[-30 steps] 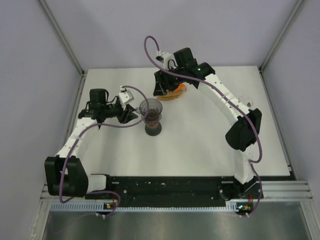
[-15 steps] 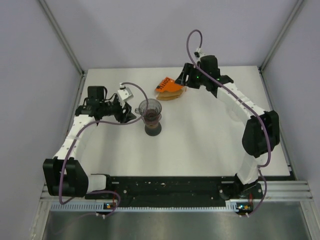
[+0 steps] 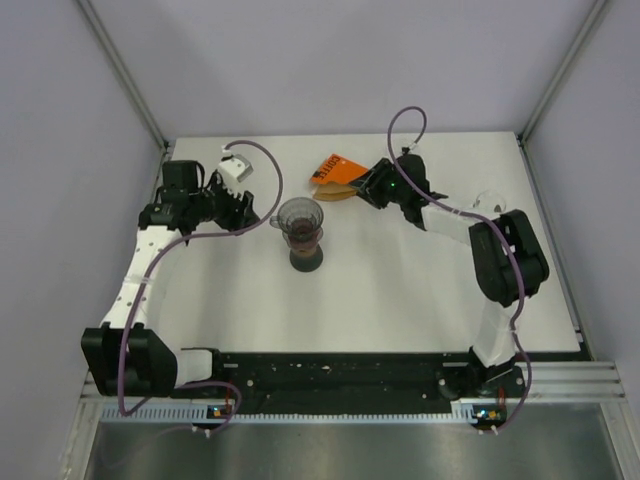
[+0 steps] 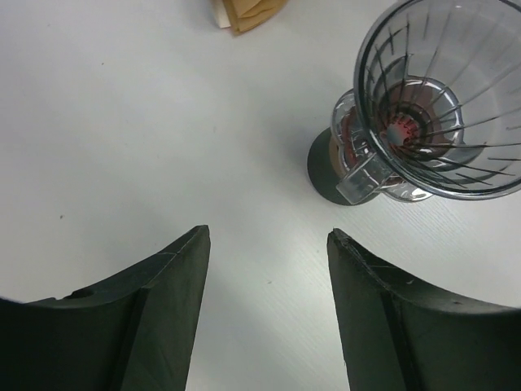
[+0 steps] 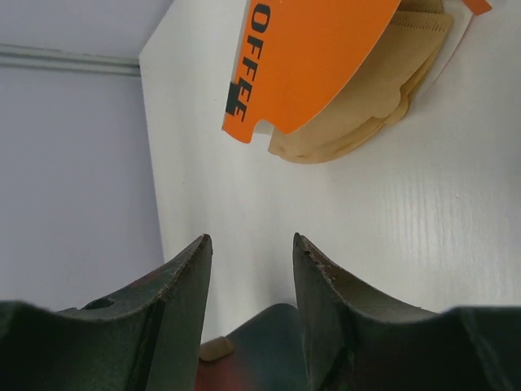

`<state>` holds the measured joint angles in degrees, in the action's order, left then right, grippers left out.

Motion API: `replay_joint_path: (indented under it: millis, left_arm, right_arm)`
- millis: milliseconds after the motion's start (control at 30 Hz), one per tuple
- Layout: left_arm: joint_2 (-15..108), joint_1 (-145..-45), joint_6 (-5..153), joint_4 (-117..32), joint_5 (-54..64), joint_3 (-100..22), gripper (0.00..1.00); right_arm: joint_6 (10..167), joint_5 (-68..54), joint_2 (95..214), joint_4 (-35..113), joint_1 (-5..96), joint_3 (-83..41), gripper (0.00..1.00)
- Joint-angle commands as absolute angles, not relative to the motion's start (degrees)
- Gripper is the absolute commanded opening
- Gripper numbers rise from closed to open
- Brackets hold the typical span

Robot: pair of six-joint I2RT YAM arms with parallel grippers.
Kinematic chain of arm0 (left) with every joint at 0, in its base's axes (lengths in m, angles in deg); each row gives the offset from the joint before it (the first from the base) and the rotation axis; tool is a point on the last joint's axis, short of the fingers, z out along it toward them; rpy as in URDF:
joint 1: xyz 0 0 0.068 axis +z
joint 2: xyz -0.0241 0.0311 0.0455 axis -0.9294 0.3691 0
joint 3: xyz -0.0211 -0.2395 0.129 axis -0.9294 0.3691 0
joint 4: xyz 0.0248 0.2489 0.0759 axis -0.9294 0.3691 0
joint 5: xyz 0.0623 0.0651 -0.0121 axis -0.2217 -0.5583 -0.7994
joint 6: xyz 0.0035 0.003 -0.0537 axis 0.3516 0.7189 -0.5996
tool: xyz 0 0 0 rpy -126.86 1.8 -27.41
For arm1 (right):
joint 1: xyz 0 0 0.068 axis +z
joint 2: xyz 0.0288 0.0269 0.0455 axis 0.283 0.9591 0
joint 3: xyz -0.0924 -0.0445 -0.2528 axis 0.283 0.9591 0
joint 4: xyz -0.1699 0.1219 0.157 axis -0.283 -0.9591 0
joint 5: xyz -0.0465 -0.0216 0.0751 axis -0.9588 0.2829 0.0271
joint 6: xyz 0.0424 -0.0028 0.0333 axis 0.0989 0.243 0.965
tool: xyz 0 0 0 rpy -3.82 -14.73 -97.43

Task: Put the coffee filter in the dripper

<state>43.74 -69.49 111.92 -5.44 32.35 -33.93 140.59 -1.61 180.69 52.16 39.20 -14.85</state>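
The clear ribbed dripper [image 3: 301,218] stands on a dark base [image 3: 306,258] at the table's middle left; in the left wrist view the dripper [image 4: 444,98] is at upper right and holds no filter. The tan coffee filters [image 3: 340,190] lie at the back under an orange card [image 3: 333,168]. In the right wrist view the filters [image 5: 383,98] and card [image 5: 309,57] lie just ahead of the fingers. My right gripper [image 3: 367,186] [image 5: 252,243] is open and empty, just right of the filters. My left gripper [image 3: 243,208] [image 4: 269,240] is open and empty, left of the dripper.
The white table [image 3: 400,290] ends at grey walls on the left, back and right. A small clear object [image 3: 488,200] sits near the right edge. A corner of the filters [image 4: 248,12] shows at the top of the left wrist view.
My right arm swung off the filter pack to its right and folded down low, uncovering the orange card. My left gripper drew back left, away from the dripper.
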Motion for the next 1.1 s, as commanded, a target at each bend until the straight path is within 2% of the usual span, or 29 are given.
replay_joint_path:
  millis: [0,300,467,1067]
  left_arm:
    - [41.9,-68.8,107.4,-4.4,25.9,-36.9,0.65]
    - [42.6,-68.7,104.3,-6.3,22.4,-37.1,0.65]
    - [42.8,-67.2,104.9,-6.4,21.2,-37.0,0.65]
    - [43.0,-67.0,105.8,-6.1,20.0,-37.3,0.64]
  right_arm:
    - [150.9,-5.6,181.4,66.6,39.5,-12.1,0.45]
    - [160.8,-10.2,188.3,72.4,40.0,-11.7,0.43]
    - [166.4,-9.7,192.5,75.5,40.9,-13.0,0.38]
    - [172.7,-9.2,201.0,76.5,42.5,-18.1,0.37]
